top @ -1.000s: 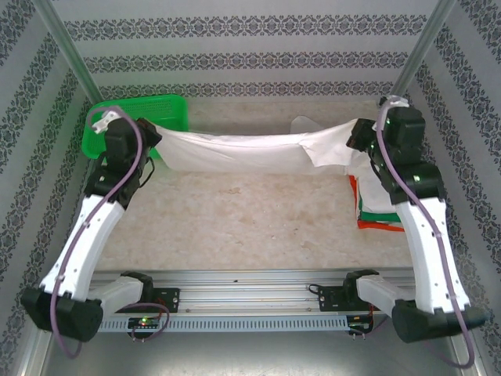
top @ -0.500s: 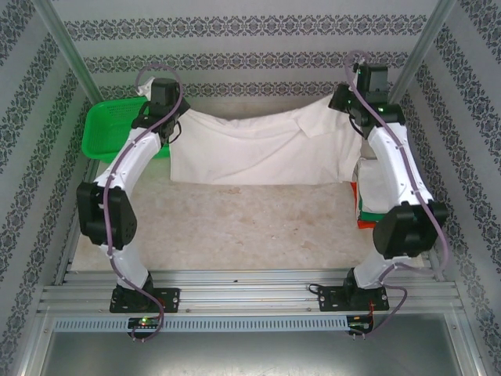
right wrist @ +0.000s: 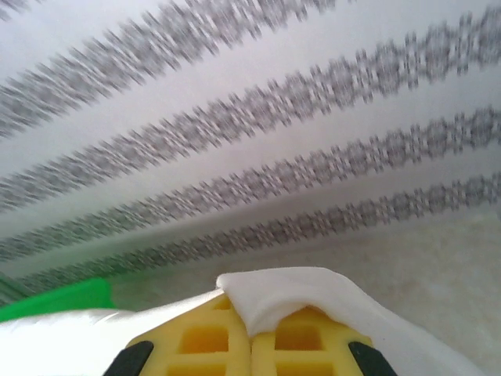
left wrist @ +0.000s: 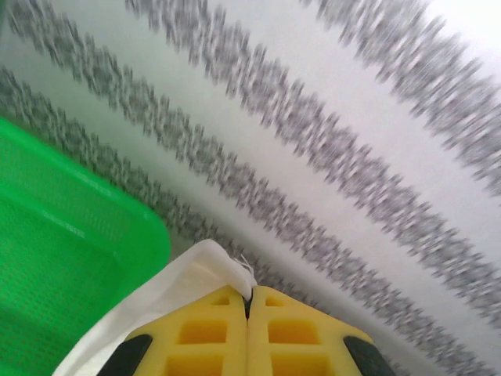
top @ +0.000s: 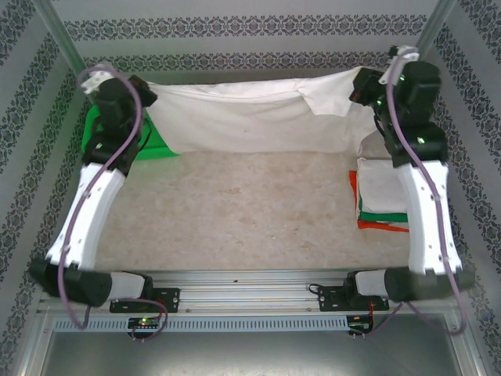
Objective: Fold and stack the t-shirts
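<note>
A white t-shirt (top: 250, 117) hangs stretched between both arms above the back of the table, its lower edge near the tabletop. My left gripper (top: 145, 88) is shut on its left corner, and the white cloth (left wrist: 180, 294) is pinched between the yellow fingers (left wrist: 203, 337). At the other end my right gripper (top: 358, 84) is shut on the right corner, where cloth (right wrist: 313, 294) drapes over the yellow fingertips (right wrist: 203, 341). Folded t-shirts (top: 381, 192), white with orange-red and green edges, lie stacked at the right of the table.
A green mesh basket (top: 160, 139) stands at the back left, partly behind the left arm and the shirt (left wrist: 70, 266). Patterned walls close in the back and sides. Metal posts (top: 59, 35) rise at the rear corners. The beige tabletop (top: 235, 211) lies bare in front.
Both arms have raised the shirt and spread it wider across the back of the table. The cloth hangs higher and tauter than before. Both grippers stay shut on its corners.
</note>
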Available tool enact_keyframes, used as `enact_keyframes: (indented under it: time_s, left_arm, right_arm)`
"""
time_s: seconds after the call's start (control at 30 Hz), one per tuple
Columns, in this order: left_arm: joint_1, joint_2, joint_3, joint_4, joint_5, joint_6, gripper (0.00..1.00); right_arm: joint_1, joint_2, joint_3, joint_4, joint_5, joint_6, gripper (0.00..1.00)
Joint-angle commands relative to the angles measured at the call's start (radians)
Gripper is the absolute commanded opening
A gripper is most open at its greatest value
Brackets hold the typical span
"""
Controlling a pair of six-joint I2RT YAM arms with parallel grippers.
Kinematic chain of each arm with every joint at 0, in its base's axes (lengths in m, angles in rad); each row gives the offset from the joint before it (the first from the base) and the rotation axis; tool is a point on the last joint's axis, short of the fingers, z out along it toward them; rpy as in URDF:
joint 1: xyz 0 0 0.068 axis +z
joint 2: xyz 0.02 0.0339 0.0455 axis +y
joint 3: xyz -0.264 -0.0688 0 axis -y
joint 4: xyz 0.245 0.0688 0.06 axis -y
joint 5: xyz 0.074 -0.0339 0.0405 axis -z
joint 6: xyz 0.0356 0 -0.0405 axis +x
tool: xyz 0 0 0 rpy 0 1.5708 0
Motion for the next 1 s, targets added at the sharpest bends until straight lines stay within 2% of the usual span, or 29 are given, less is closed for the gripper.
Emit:
enact_keyframes:
  time_s: [0.0,0.23,0.5,0.67,0.77,0.97]
  left_arm:
    - [0.011,-0.097,-0.029,0.063,-0.073,0.064,0.00]
    - [0.009,-0.209,-0.051,0.035,-0.025,0.061,0.00]
    - [0.010,-0.123,-0.040,0.026,0.032,0.051,0.00]
    - [0.009,0.009,-0.019,0.035,0.027,0.058,0.00]
    - [0.009,0.124,0.005,0.052,0.066,0.048,0.00]
    - [0.010,0.391,0.167,0.038,0.139,0.012,0.00]
  right_arm:
    - [0.004,-0.074,0.024,-0.008,-0.063,0.026,0.00]
    - [0.014,-0.194,0.059,-0.059,-0.093,0.037,0.00]
    - [0.013,-0.163,0.099,-0.084,-0.123,0.045,0.00]
    - [0.006,-0.103,0.032,-0.035,-0.086,0.022,0.00]
    - [0.000,-0.034,-0.013,0.004,-0.063,0.012,0.00]
    - [-0.027,0.131,-0.062,0.146,-0.036,0.023,0.00]
